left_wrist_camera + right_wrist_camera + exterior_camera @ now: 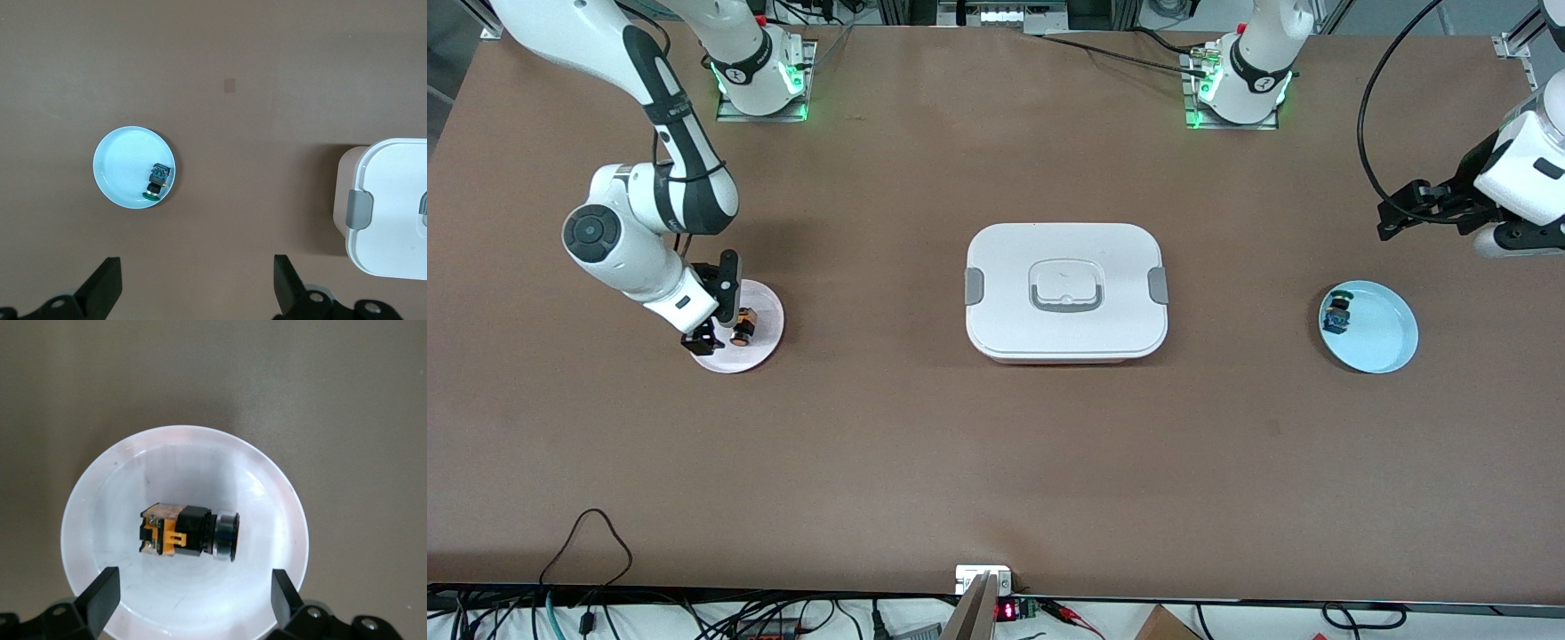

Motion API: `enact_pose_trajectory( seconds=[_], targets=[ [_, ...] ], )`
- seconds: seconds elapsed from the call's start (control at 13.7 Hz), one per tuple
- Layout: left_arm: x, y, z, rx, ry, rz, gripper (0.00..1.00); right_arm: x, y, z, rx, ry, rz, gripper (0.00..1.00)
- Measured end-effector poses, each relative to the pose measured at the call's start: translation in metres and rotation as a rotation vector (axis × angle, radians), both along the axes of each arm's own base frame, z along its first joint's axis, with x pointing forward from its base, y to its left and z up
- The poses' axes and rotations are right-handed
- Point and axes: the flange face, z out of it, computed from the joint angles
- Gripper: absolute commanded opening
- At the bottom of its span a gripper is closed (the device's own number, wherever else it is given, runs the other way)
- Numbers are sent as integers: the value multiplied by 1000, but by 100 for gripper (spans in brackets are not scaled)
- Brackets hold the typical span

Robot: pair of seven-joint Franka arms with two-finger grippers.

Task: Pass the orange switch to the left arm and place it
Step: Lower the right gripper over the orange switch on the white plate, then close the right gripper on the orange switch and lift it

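Now orange switch (189, 532) lying sideways in pink plate (280, 493); right claw (193, 600) open above.

White jointed arms (667, 133), dark grey joints, black cables, green-lit bases

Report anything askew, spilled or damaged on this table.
Nothing stands out. The orange switch lies on its side in the pink plate, as the green-capped switch does in the blue plate; the box sits closed.
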Motion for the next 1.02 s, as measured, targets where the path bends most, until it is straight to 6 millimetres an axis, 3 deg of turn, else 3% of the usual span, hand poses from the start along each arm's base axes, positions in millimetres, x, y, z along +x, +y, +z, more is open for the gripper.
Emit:
enact_pose_trajectory(
  seconds=[0.59,1.02],
  targets=[
    [0,0,0,0,1,0,100,1,14,-8,26,-18,-1,100],
    [0,0,0,0,1,0,100,-4,14,-17,26,-30,0,100]
  ],
)
